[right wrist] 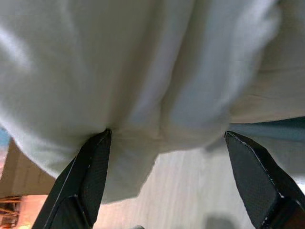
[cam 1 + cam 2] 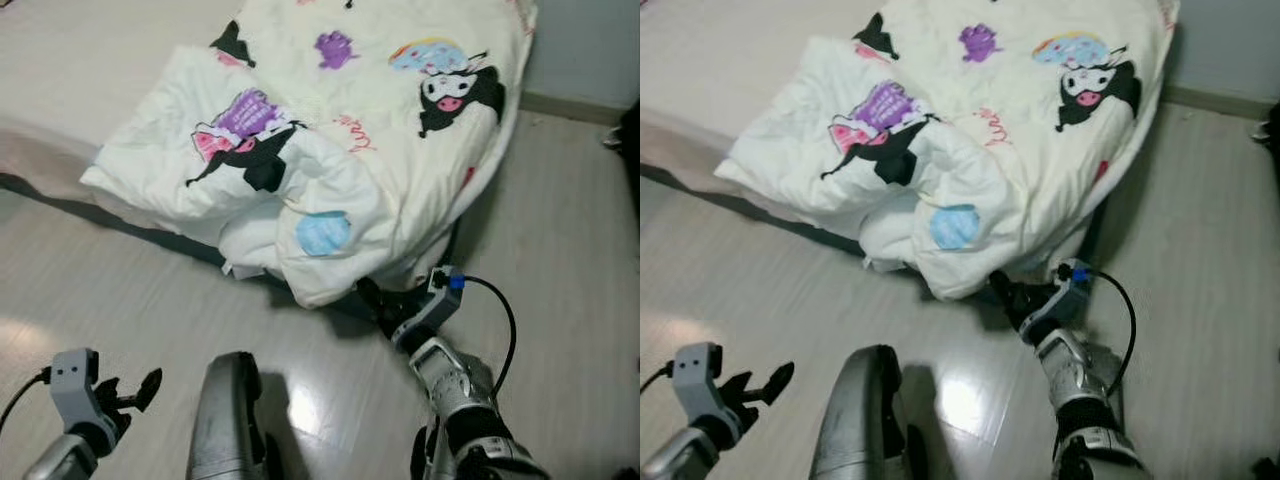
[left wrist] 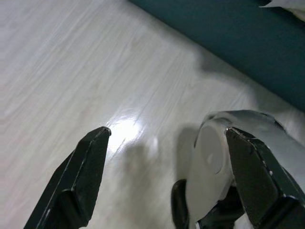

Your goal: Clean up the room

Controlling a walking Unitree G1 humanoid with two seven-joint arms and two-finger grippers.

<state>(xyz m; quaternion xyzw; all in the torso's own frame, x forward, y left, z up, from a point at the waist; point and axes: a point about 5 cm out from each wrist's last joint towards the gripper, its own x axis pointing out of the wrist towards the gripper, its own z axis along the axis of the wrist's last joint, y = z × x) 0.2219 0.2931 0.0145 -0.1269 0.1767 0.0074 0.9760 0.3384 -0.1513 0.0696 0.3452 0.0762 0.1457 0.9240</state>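
- Nearest the camera: my own silver leg [image 2: 225, 420], knee bent, over pale wood-look floor [image 2: 120, 290]. Glare patch on the floor just beside it.
- Left end effector [image 2: 128, 392] hangs low on my left, over bare floor, well apart from the bedding. Fingers spread wide in the left wrist view, nothing between them. Idle.
- Right end effector [image 2: 372, 300] is stretched forward to the lowest drooping edge of the quilt [image 2: 330, 170]. Tips sit right under that hanging fold.
- Right wrist view: both fingers [image 1: 88, 183] spread wide, white fabric bulging just ahead of them and between them. Open, not clamped on anything yet. I cannot tell if the tips are already touching the cloth.
- Quilt is white with cartoon prints, crumpled into a heap at the corner of the bed [image 2: 90, 60]. Part of it spills over the bed edge and hangs toward the floor.
- Dark base of the bed [image 3: 228, 38] shows under the overhang.
- Progress, my read: early. Quilt is not folded or spread, still bunched and drooping. No grip made.
- Left to do: close on the hanging edge, lift it back onto the mattress, then flatten or fold the heap. Likely needs the left arm too.
- Risk: thick soft fold may slip out of a two-finger pinch; grab deep.
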